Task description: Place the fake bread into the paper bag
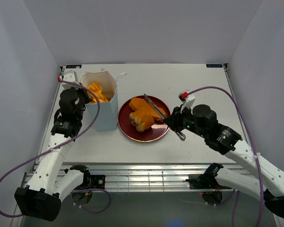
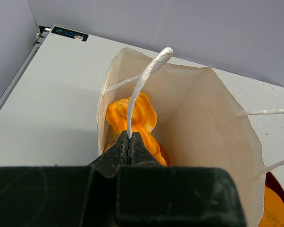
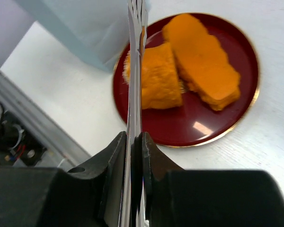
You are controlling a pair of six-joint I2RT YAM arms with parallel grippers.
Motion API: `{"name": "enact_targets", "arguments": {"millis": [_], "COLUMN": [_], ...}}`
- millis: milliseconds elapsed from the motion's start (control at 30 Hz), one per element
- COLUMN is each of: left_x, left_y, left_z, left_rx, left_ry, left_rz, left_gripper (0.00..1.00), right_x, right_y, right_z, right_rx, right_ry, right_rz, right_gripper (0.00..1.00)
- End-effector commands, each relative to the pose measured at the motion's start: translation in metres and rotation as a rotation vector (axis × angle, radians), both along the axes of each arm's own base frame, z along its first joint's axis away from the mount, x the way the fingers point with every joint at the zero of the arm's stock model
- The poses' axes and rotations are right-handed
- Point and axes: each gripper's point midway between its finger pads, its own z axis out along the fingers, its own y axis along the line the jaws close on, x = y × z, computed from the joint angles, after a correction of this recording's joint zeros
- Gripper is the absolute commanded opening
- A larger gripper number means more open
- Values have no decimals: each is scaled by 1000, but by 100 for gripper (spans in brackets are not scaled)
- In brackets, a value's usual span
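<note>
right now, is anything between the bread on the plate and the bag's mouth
No object lies between the fake bread on the plate and the paper bag. Only the cord handle, pinched by the left end effector, arcs over part of its open mouth.

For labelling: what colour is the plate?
Dark red plate, gold-edged; right wrist view shows it best.

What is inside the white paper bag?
Orange toy bread lies inside the paper bag. Its piece count and the bag's floor cannot be seen: the left gripper covers them.
</note>
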Motion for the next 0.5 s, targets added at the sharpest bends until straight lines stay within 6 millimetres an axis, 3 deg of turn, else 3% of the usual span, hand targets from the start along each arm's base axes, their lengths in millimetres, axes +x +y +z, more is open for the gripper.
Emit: {"name": "enact_targets", "arguments": {"millis": [0, 133, 233, 267, 333, 367, 433, 467], "left_x": [-2, -4, -6, -6, -6, -6, -7, -8], "left_y": [0, 3, 3, 3, 3, 3, 3, 3], "left_z": [12, 15, 17, 18, 18, 19, 19, 21], "left_rx": [1, 11, 13, 13, 15, 14, 14, 13], "left_ry": [-29, -36, -48, -49, -47, -50, -52, -56], "left_rz": [4, 16, 22, 21, 20, 19, 20, 22], "left_gripper": [0, 2, 6, 7, 11, 13, 19, 22], "right_x": [35, 55, 71, 81, 88, 93, 105, 107], "right_y": [-32, -62, -79, -96, -103, -118, -126, -125], "right_z": [-9, -53, -73, -83, -93, -107, -113, -126], "right_rx": [-45, -187, -185, -181, -144, -149, -134, -156], "right_ry": [-62, -45, -13, -4, 28, 54, 46, 72], "right_rz": [-257, -411, -470, -522, -520, -560, -572, -562], "right_gripper": [8, 8, 8, 9, 10, 10, 10, 10]}}
